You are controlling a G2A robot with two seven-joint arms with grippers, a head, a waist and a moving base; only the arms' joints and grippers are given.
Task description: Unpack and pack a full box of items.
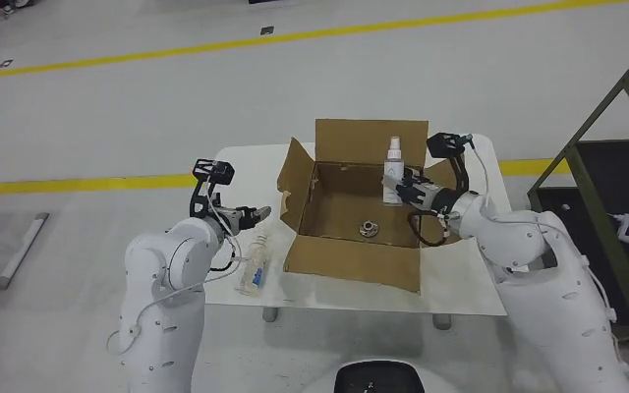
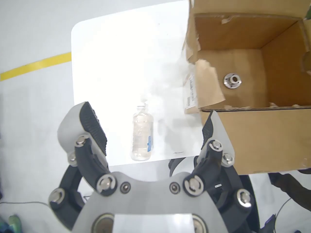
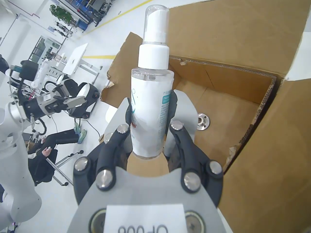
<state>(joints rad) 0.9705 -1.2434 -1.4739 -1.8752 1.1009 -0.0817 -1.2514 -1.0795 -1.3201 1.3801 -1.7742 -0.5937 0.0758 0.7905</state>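
A white table (image 1: 246,167) is holding an open box (image 1: 349,257). The right gripper (image 3: 150,107) is squeezing a spray bottle (image 3: 151,90) round its middle, upright, over the box's 2 o'clock corner; it is probably feeling light and slippery. The left gripper (image 2: 149,112) is hanging wide open at the box's 9 o'clock

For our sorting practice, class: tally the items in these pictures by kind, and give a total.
Bottles: 2 (spray bottle in right gripper, clear bottle lying on table)
Metal fittings: 1
Cardboard boxes: 1
Total: 4
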